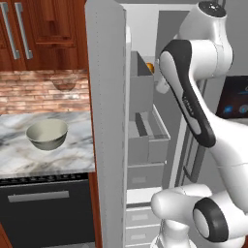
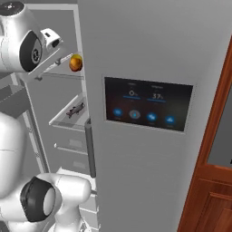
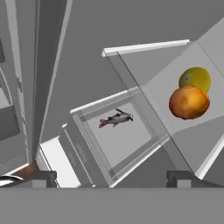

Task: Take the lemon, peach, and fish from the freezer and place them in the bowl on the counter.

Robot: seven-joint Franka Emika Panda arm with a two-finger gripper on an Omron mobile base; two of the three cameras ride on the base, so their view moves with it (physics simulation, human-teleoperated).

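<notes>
The freezer (image 1: 106,121) stands open and my arm reaches into its upper part. My gripper (image 3: 111,178) is open, nothing between its fingertips (image 3: 43,177), and hangs apart from the food. On a glass shelf (image 3: 162,89) the orange-red peach (image 3: 189,102) touches the yellow lemon (image 3: 195,78) behind it. The peach (image 2: 76,65) also shows beside my hand in the right base view. One shelf lower lies the slim dark fish (image 3: 116,118), seen too in the right base view (image 2: 74,110). The pale bowl (image 1: 47,134) sits empty on the marble counter (image 1: 29,155), left of the freezer door.
Grey door bins (image 1: 147,138) jut from the open door between the arm and the counter. The closed right door carries a dark touch panel (image 2: 147,104). Red-brown cabinets (image 1: 43,29) hang above the counter, a black appliance front (image 1: 43,208) below it. A reflection of the pale bowl (image 1: 64,85) shows on the brick wall.
</notes>
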